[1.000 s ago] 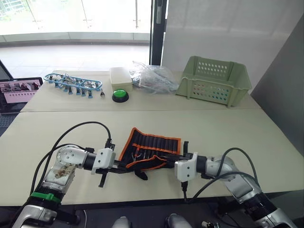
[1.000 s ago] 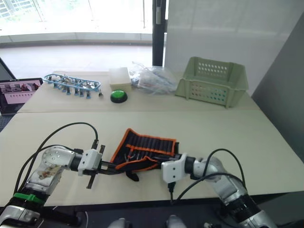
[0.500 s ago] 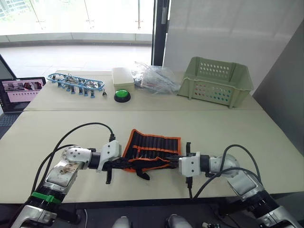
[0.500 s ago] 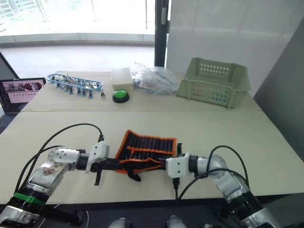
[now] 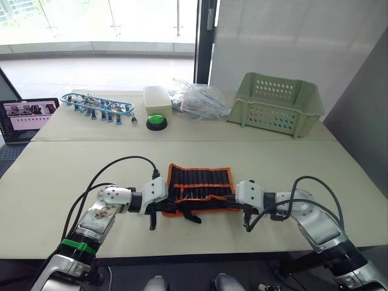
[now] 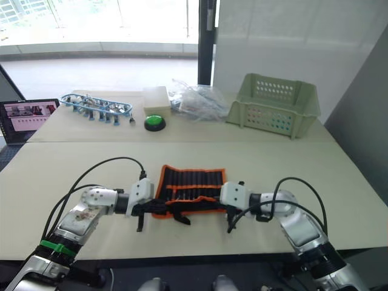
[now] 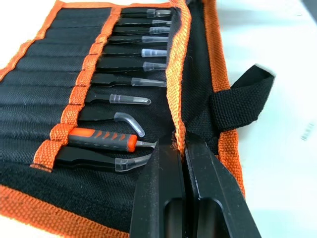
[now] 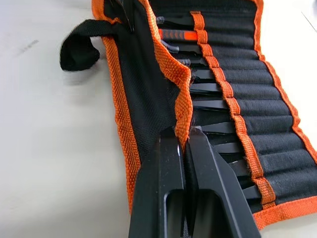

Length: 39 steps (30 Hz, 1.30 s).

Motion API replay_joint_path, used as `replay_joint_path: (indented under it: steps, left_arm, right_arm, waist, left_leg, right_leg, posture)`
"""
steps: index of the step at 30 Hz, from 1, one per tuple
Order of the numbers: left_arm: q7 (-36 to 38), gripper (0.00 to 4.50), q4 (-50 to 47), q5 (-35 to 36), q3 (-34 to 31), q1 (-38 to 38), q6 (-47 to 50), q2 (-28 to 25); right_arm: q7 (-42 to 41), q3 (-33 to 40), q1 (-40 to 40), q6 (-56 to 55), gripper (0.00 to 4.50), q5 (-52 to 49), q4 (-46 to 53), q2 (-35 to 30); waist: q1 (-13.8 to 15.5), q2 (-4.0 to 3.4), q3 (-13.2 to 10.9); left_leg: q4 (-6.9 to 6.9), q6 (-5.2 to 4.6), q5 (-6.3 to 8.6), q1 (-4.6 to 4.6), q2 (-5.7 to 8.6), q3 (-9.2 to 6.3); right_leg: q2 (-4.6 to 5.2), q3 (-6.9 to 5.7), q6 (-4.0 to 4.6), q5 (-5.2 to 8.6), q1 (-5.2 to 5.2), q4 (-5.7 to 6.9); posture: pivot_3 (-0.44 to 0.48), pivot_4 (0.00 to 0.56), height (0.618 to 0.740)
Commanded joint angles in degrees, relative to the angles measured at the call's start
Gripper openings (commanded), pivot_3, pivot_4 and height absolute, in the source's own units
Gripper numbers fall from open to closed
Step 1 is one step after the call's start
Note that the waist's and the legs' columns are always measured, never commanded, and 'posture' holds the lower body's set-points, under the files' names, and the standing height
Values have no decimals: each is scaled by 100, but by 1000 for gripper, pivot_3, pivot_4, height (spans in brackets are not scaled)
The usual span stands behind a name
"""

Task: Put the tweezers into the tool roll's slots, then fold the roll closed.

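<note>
Two pincers on one flap: fold in hand

Left pincer (image 7: pixel 184 148): clenched on the orange-edged flap of the tool roll (image 5: pixel 200 188), at the roll's left end.
Tool roll: flat on the near desk (image 5: pixel 339 176), lower flap partly turned up, strap (image 7: pixel 240 99) loose on the near side.
Tweezers (image 7: pixel 129 79): seated in the slots (image 7: pixel 44 84), capped tips exposed along the orange strip.
Right pincer (image 8: pixel 185 136): clenched on the same flap's edge at the right end.
Risk: uneven lift from either end may skew the fold; thin edging may slip free; tips could snag the flap.
</note>
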<state>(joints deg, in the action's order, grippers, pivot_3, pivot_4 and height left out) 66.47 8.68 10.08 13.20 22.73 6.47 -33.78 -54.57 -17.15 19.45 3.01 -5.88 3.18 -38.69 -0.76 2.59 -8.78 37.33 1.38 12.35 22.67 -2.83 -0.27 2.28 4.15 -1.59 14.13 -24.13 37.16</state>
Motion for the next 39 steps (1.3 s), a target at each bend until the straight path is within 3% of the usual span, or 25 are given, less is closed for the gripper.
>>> replay_joint_path:
  steps: [1, 9, 16, 20, 24, 36, 37, 39]
  left_arm:
    - [-180, 42, -34, -79, -164, 76, 124, -83]
    - [-245, 0, -256, -55, -206, 43, 448, -155]
    - [-151, 0, -310, -74, -152, 46, 473, -196]
    - [-98, 0, -316, -103, -129, 36, 433, -241]
    - [-66, 0, -349, -96, -154, 25, 435, -266]
    - [10, 0, -621, -23, -266, -140, 259, -403]
    - [40, 628, -638, 58, -334, -135, 307, -421]
    - [136, 1198, -699, 212, -450, -143, 403, -481]
  right_arm:
    - [97, 301, 8, 92, 0, -14, 37, -4]
    - [210, 904, -210, 529, 2610, -628, 717, 128]
    - [22, 1023, -701, 795, 2610, -1267, 1681, 176]
    - [77, 661, -658, 765, 1481, -1023, 1730, 351]
    - [257, 238, -526, 483, 50, -418, 1312, 595]
    - [558, 314, -240, 567, 17, -270, 326, 1182]
    - [582, 340, -220, 626, 0, -293, 274, 1216]
    - [602, 393, -203, 712, 0, -345, 189, 1267]
  waist:
    - [-2, -1, 0]
    - [-10, -2, 1]
    - [-13, -2, 1]
    - [-32, -2, 1]
    - [-32, -2, 1]
    - [-25, -3, 0]
    - [-25, -3, 0]
    - [-30, -4, 0]
  left_leg:
    - [0, 0, 0, 0, 0, 0]
    - [0, 0, 0, -1, 0, 0]
    - [0, 0, 0, 0, 0, -1]
    - [0, 0, 0, -1, -1, -1]
    - [0, 0, 0, -2, -2, -1]
    - [-2, 0, 0, 4, -2, -1]
    - [-2, 0, 0, 4, -3, -1]
    - [-2, 0, 0, 4, -3, 0]
  right_leg:
    - [0, 1, 0, 0, 0, 0]
    - [-1, 0, -2, 0, -1, 1]
    - [-1, 1, -20, 10, 1, 0]
    - [-1, 1, -20, 10, 1, 0]
    - [-3, 1, -20, 10, -1, 0]
    - [-4, 1, -18, 9, -5, -1]
    - [-4, 1, -18, 9, -5, -2]
    - [-4, 0, -18, 9, -6, -2]
  posture:
    - [0, 150, 725]
    - [0, 150, 725]
    - [0, 150, 725]
    - [0, 150, 725]
    - [0, 150, 725]
    - [0, 150, 725]
    - [0, 150, 725]
    - [0, 150, 725]
